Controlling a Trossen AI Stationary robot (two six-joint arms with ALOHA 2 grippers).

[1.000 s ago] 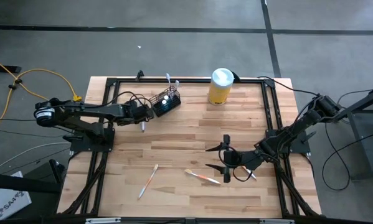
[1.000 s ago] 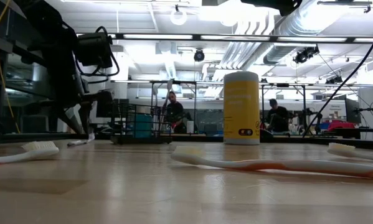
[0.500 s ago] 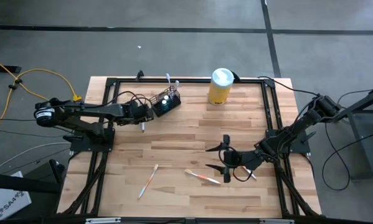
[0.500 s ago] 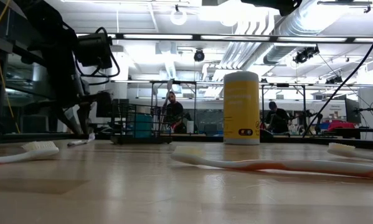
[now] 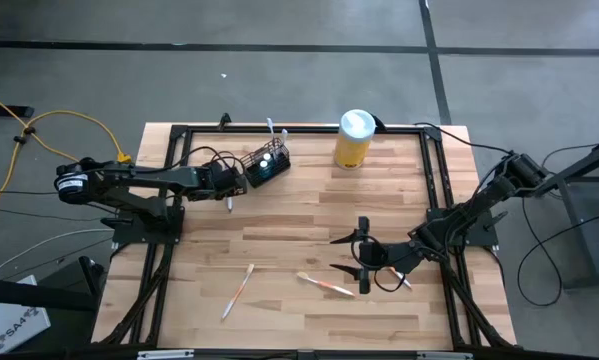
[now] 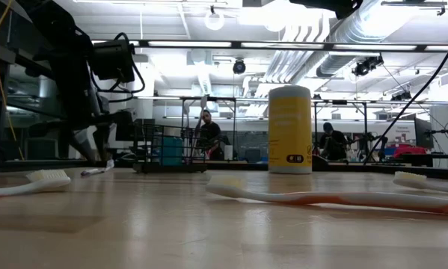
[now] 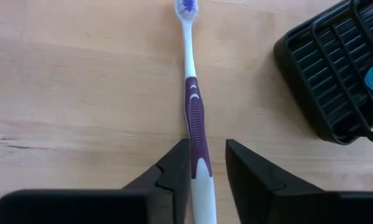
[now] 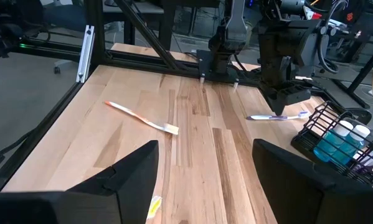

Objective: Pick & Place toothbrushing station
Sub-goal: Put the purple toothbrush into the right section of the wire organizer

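1. Two arms are over my wooden counter (image 5: 279,230), the left one reaching in along the far left side, the right one waiting raised at the near right.
2. My left pincer (image 7: 208,163) sits low over a purple-and-white toothbrush (image 7: 194,118) that lies flat on the wood. The handle runs between the two fingers (image 7: 174,171), and I see a gap on one side, so the pincer is parted around the handle and not clenched on it.
3. The toothbrushing station (image 5: 267,163), a black wire-mesh holder, stands at the far side of the counter, just beside the left pincer and left of the yellow canister (image 5: 354,139). From the left wrist its dark mesh wall is close to the purple toothbrush but apart from it.
4. The right wrist camera shows blue-and-white items standing inside the holder.
5. My right pincer (image 8: 205,180) is spread wide with nothing between its fingers, hovering over bare wood.
6. An orange-and-white toothbrush (image 5: 325,285) lies near the right pincer, and another toothbrush (image 5: 238,291) lies toward the near left.
7. In the low view, people show in the room beyond the counter.
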